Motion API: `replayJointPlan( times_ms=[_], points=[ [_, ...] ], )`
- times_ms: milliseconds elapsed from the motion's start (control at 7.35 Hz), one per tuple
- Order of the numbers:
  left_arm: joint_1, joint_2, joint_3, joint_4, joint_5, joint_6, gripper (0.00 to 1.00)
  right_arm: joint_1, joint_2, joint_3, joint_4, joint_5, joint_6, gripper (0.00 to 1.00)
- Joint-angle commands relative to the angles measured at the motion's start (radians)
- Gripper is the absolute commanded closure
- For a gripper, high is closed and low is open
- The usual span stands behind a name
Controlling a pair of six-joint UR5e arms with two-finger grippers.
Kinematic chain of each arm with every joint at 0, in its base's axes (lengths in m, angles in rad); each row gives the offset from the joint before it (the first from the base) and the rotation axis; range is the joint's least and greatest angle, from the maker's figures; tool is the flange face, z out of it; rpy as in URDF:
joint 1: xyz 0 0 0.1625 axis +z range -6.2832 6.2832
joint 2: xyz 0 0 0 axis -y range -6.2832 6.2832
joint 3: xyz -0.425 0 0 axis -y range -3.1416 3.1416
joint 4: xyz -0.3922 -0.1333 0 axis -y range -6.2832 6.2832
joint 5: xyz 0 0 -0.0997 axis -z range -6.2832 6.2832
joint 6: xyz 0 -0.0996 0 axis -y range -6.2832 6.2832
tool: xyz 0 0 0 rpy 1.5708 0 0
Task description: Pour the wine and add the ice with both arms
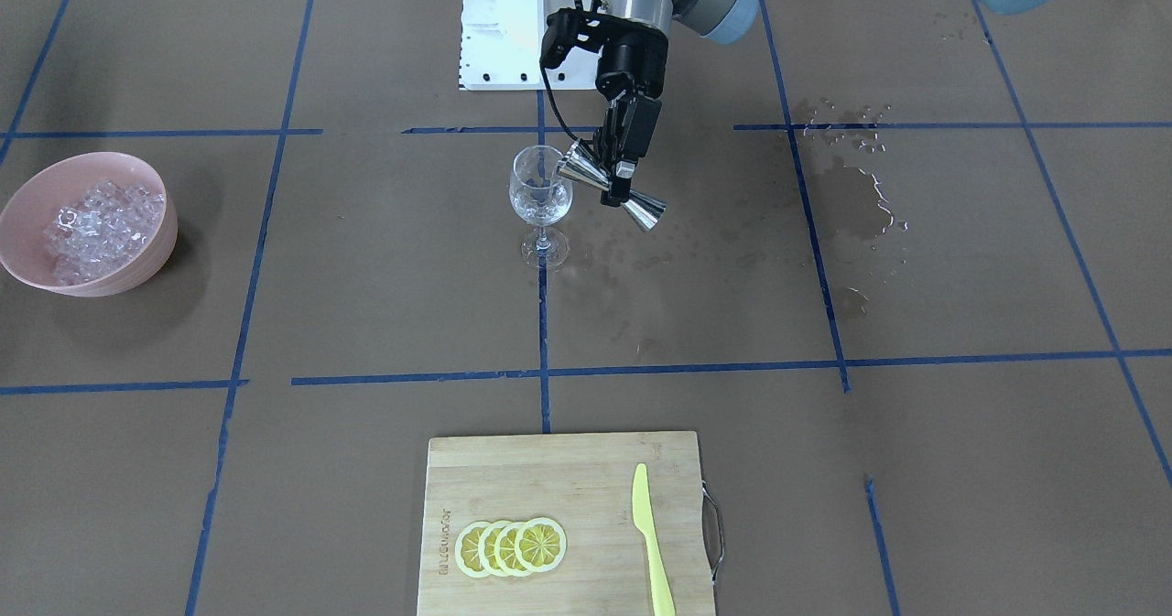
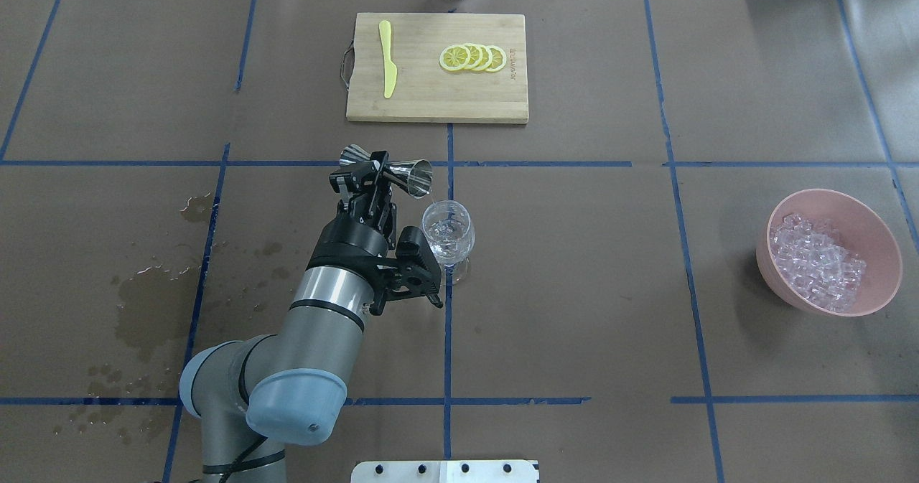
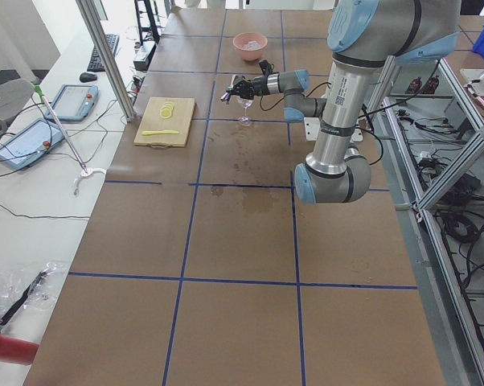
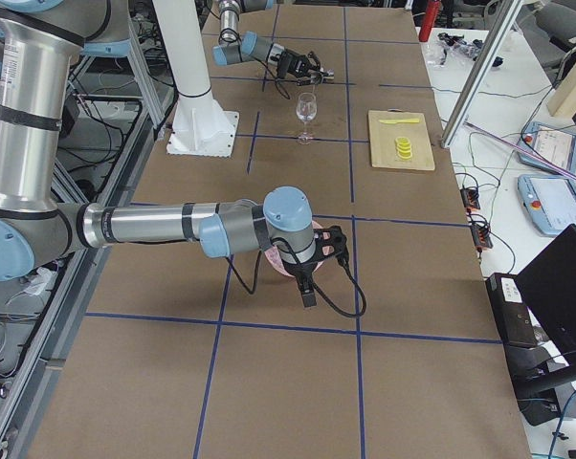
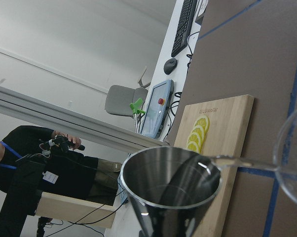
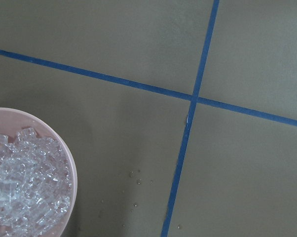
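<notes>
Your left fingers clamp the jigger, tipped at the wine glass; right fingers near the ice, can't tell their state.

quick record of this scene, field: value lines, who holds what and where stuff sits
left pincer: shut on jigger, tipped over glass
wine: thin stream from jigger lip to glass
right pincer: near bowl; open or shut cannot be told
ice: heaped in bowl
board: lemon slices and knife on it
</notes>
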Motion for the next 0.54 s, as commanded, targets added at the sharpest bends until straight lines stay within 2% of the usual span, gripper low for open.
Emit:
replayJointPlan(
  times_ms=[0,408],
  points=[
    [0.011,-0.005,0.004,0.0,0.012,0.028,1.0,0.0,0.0,0.001,0.001,0.003,0.021,0.0],
    [0.026,-0.022,0.011,0.0,0.047,0.164,1.0,0.0,0.001,0.0,0.001,0.003,0.023,0.0]
  ],
)
